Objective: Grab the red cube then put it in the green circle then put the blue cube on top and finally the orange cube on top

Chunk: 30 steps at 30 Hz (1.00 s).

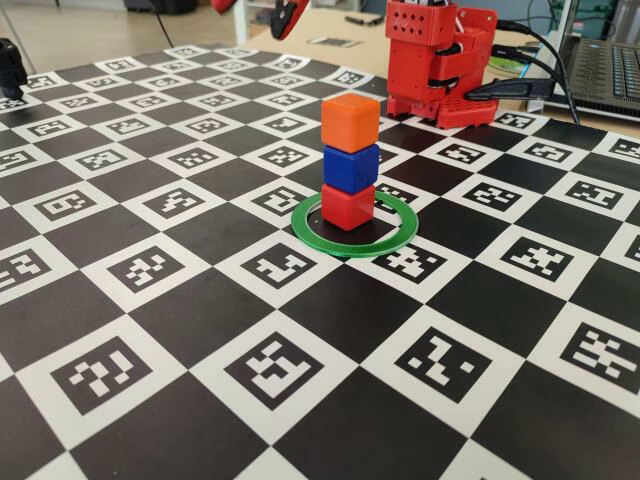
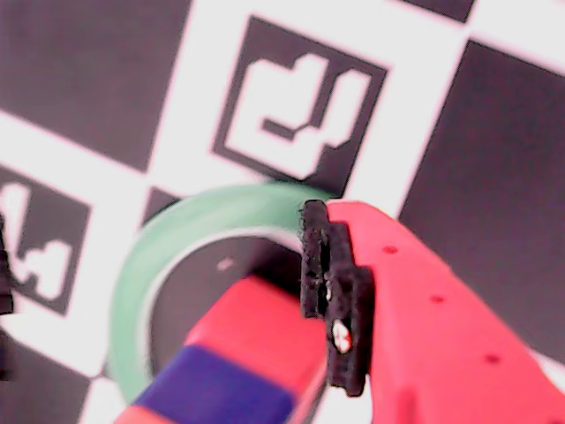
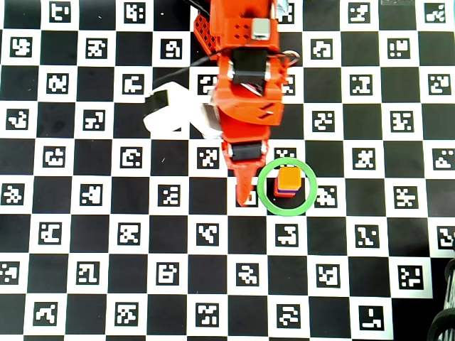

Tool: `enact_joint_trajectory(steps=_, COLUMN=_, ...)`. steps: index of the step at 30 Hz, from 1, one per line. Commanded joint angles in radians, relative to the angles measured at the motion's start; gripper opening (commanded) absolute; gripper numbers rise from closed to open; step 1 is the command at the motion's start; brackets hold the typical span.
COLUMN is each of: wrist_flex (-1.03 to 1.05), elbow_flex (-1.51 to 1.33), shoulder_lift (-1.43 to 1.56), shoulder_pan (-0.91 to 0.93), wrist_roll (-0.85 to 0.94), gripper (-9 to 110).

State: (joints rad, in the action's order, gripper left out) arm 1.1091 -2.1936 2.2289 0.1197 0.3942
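Observation:
The red cube stands inside the green circle on the board. The blue cube sits on it and the orange cube is on top, forming a straight tower. The overhead view shows the orange cube within the green circle. My gripper hangs open above the tower. In the wrist view the red cube and blue cube lie between the jaws, close to the padded right finger but apart from it. The arm's red finger ends just left of the ring.
The arm's red base stands at the board's far right in the fixed view. A laptop and cables lie behind it. A white part is mounted on the arm in the overhead view. The checkered marker board stretches all round.

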Motion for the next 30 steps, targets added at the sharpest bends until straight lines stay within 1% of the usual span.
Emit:
enact_joint_trajectory(steps=1, wrist_flex=-0.091, elbow_flex=-0.135, shoulder_lift=0.164, shoulder_pan=0.018, wrist_roll=0.179, gripper=3)
enact_joint_trajectory(steps=3, wrist_flex=-0.153, elbow_flex=-0.249, shoulder_lift=0.236, shoulder_pan=0.017, wrist_roll=0.275, gripper=-6)
enact_joint_trajectory(steps=9, wrist_flex=-0.331, elbow_flex=-0.561, shoulder_lift=0.443, shoulder_pan=0.015, wrist_roll=0.413, gripper=-6)
enact_joint_trajectory(steps=12, wrist_flex=-0.344, elbow_flex=-0.719, shoulder_lift=0.600, shoulder_pan=-0.011, wrist_roll=0.488, gripper=-6)
enact_joint_trajectory(steps=14, wrist_flex=-0.344, elbow_flex=-0.807, shoulder_lift=0.710, shoulder_pan=-0.015, wrist_roll=0.502, gripper=-6)
enact_joint_trajectory(steps=16, wrist_flex=-0.344, elbow_flex=-0.879, shoulder_lift=0.793, shoulder_pan=-0.025, wrist_roll=0.584, gripper=-6)
enact_joint_trajectory(steps=19, wrist_flex=-0.310, elbow_flex=-0.968, shoulder_lift=0.907, shoulder_pan=-0.031, wrist_roll=0.664, gripper=-6)
enact_joint_trajectory(steps=22, wrist_flex=-0.219, elbow_flex=-0.974, shoulder_lift=0.939, shoulder_pan=-0.051, wrist_roll=0.696, gripper=-7)
enact_joint_trajectory(steps=25, wrist_flex=-0.117, elbow_flex=-0.974, shoulder_lift=0.976, shoulder_pan=-0.097, wrist_roll=0.816, gripper=-7)
enact_joint_trajectory(steps=30, wrist_flex=0.067, elbow_flex=-0.974, shoulder_lift=1.072, shoulder_pan=-0.138, wrist_roll=0.934, gripper=-7)
